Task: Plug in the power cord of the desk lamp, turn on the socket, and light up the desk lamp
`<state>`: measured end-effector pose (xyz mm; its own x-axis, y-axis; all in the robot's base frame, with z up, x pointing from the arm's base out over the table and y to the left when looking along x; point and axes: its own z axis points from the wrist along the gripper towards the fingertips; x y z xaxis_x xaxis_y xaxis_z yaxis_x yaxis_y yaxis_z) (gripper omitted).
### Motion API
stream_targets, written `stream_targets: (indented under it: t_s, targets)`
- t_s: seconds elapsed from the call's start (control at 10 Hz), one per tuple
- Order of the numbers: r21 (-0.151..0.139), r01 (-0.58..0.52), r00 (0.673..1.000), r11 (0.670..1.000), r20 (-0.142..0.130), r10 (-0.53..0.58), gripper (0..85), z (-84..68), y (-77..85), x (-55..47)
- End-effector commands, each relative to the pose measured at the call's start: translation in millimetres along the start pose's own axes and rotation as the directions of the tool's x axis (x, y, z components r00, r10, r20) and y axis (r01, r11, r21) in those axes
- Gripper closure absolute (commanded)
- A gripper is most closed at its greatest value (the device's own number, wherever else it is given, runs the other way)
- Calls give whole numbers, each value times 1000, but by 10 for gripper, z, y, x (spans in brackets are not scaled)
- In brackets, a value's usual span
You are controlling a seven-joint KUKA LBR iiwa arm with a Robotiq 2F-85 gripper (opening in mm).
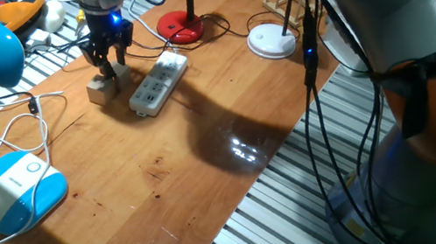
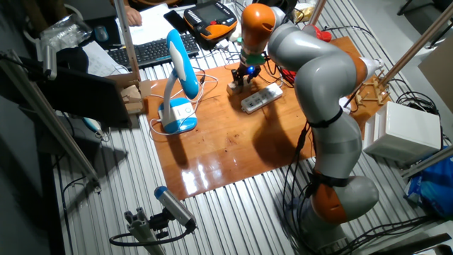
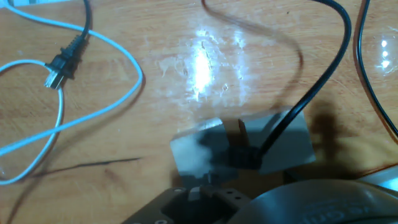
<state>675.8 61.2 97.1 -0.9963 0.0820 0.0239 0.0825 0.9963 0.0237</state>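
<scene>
Where pincer (image 1: 107, 62) hovers, plug (image 3: 244, 155) beneath.

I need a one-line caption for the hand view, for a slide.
Hand view: a black plug rests on a grey block, with a loose plug and white cable beyond.

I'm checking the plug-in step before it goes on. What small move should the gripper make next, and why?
Probably ease down and close on the plug of the power cord. The gripper hangs right over it where it sits on the grey block, and the plug is not yet in the socket beside it. The fingers do not grip it yet.
</scene>
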Motion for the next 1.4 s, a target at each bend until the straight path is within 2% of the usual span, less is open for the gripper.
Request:
stream_targets:
  t_s: [0.0, 0.2, 0.5, 1.3]
  targets:
    - [5, -1, 1000, 1000, 7, 1, 340, 19, 10, -16]
    - [13, 2, 1000, 1000, 28, -2, 340, 91, 4, -70]
    - [6, -1, 999, 1000, 35, 1, 340, 160, 18, -111]
    - [-3, -7, 999, 1000, 41, 7, 340, 191, 16, -127]
